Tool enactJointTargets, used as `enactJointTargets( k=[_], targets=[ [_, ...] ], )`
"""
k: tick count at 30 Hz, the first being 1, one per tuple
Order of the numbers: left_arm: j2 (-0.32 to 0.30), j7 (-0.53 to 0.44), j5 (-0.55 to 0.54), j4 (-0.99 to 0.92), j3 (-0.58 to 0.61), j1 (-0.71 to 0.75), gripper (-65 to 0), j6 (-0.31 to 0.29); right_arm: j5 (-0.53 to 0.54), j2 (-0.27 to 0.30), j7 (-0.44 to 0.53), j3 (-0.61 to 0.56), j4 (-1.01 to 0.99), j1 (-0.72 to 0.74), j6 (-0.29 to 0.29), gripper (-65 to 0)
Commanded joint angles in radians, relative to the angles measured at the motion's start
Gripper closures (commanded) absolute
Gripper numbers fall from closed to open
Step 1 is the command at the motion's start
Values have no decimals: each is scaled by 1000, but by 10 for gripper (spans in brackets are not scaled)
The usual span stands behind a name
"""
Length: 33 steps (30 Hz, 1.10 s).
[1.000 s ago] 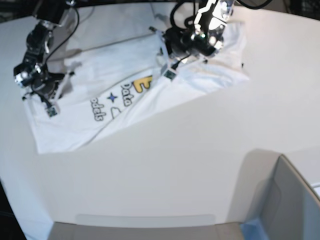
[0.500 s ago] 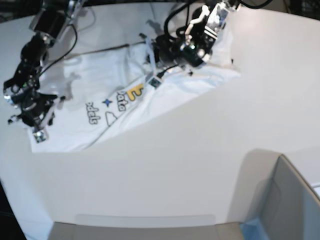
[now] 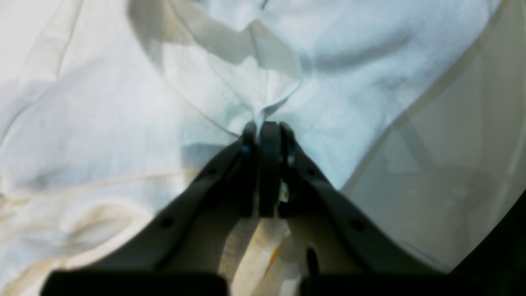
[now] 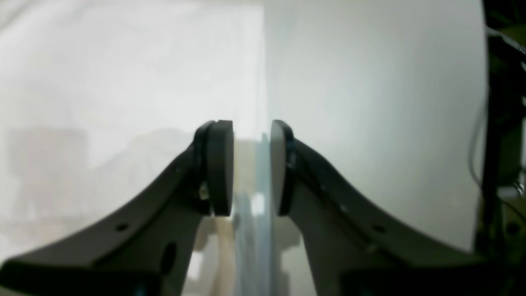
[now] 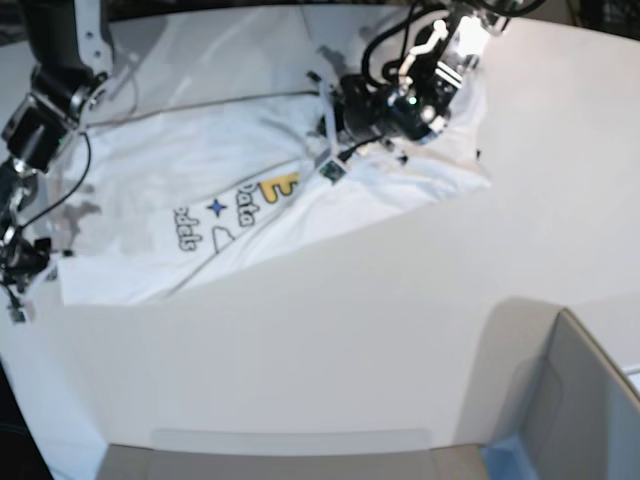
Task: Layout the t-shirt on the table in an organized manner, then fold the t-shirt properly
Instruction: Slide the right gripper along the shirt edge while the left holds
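Observation:
The white t-shirt (image 5: pixel 200 170) lies spread on the table (image 5: pixel 400 320), with blue and yellow lettering (image 5: pixel 225 212) facing up and its right part still rumpled. My left gripper (image 3: pixel 265 131) is shut on a raised fold of the shirt's cloth (image 3: pixel 123 123). In the base view this left gripper (image 5: pixel 326 125) is over the shirt's upper middle. My right gripper (image 4: pixel 250 164) stands open with nothing between its pads, over the shirt's straight edge (image 4: pixel 263 82). In the base view the right gripper (image 5: pixel 16 295) is at the far left, just beyond the shirt's corner.
A grey open-topped bin (image 5: pixel 590 400) stands at the near right corner. The table's curved edge (image 5: pixel 60 420) runs close to the right arm at the left. Bare white tabletop lies in front of the shirt.
My right gripper has opened, let go of the shirt's left edge and moved left and nearer, off the cloth. The shirt lies wider and flatter. The left gripper stays shut on its fold.

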Motion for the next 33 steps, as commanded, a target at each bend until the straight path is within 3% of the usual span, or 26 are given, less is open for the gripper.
enactJointTargets(
  k=[1,15,25,33],
  targets=[
    [-19,87,94,-18,-6,11,0,23,16,28,52,-2,-21,36,16,-167],
    [-19,84,94,-18,-7,14,0,25,-53,75,462,-2,-351,156,16,-167],
    [-23,86,95,-18,-7,11,0,25,-53,160,632,-2,-595,187,16,-167],
    [-164,80,95,-82,-6,12,0,23,-52,181,639,4,-618,157,16,-167]
  ],
)
